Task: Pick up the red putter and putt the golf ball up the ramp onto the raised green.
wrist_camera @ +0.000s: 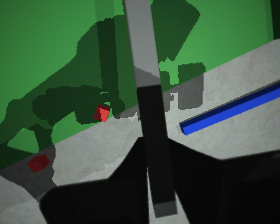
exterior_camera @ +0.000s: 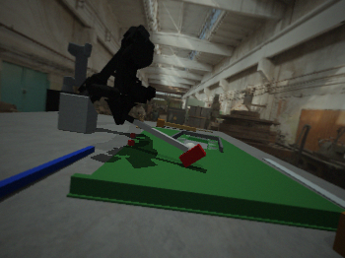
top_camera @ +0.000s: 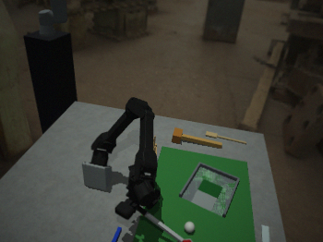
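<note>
On the grey table [top_camera: 46, 200] in the warehouse, we have the gripper [top_camera: 138, 205] clamped on the red putter [exterior_camera: 192, 155], its head by the golf ball [top_camera: 189, 226], with the raised green [top_camera: 209, 188] beyond unreached.

The grey counter [top_camera: 51, 200] carries a green putting mat [top_camera: 231, 214], the arm's grey base block [top_camera: 97, 176], a wooden mallet [top_camera: 196, 139], a small wooden stick [top_camera: 226, 138], a blue bar [top_camera: 116, 235] and a white strip [top_camera: 266, 233].
</note>
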Controlling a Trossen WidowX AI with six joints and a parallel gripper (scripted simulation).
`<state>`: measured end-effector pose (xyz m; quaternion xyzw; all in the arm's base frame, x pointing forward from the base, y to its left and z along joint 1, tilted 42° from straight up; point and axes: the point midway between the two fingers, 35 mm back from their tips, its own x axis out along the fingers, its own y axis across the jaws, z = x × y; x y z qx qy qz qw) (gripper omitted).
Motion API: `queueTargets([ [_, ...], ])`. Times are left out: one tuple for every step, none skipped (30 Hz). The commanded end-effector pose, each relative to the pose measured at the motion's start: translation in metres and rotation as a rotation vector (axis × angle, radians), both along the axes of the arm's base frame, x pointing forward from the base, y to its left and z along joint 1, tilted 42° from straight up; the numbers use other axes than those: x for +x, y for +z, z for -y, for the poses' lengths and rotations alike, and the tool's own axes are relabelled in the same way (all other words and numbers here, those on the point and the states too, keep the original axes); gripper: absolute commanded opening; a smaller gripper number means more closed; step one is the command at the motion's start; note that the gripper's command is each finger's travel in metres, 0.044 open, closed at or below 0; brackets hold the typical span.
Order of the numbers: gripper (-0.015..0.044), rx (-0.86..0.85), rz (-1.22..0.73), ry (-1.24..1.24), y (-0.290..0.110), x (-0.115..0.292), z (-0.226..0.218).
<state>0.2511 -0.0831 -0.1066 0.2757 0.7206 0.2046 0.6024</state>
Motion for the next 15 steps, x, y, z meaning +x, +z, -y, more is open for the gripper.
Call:
queueTargets([
  [0.0, 0.0, 0.011, 0.005, 0.027, 0.012, -0.03],
  [0.0, -0.001, 0.012, 0.005, 0.036, 0.015, -0.04],
  [0.0, -0.001, 0.012, 0.004, 0.045, 0.017, -0.051],
  [0.0, 0.0, 0.013, 0.005, 0.053, 0.019, -0.062],
  [0.0, 0.002, 0.013, 0.005, 0.062, 0.02, -0.073],
  [0.0, 0.005, 0.013, 0.006, 0.071, 0.02, -0.084],
  [0.0, 0.008, 0.013, 0.007, 0.077, 0.019, -0.093],
  [0.0, 0.01, 0.013, 0.007, 0.081, 0.019, -0.098],
  [0.0, 0.011, 0.013, 0.008, 0.082, 0.018, -0.1],
  [0.0, 0.011, 0.013, 0.008, 0.082, 0.018, -0.1],
  [0.0, 0.011, 0.013, 0.008, 0.082, 0.018, -0.1],
  [0.0, 0.011, 0.013, 0.008, 0.082, 0.018, -0.1],
  [0.0, 0.011, 0.013, 0.008, 0.082, 0.018, -0.1],
  [0.0, 0.011, 0.013, 0.008, 0.083, 0.019, -0.099],
  [0.0, 0.01, 0.013, 0.008, 0.084, 0.019, -0.098],
])
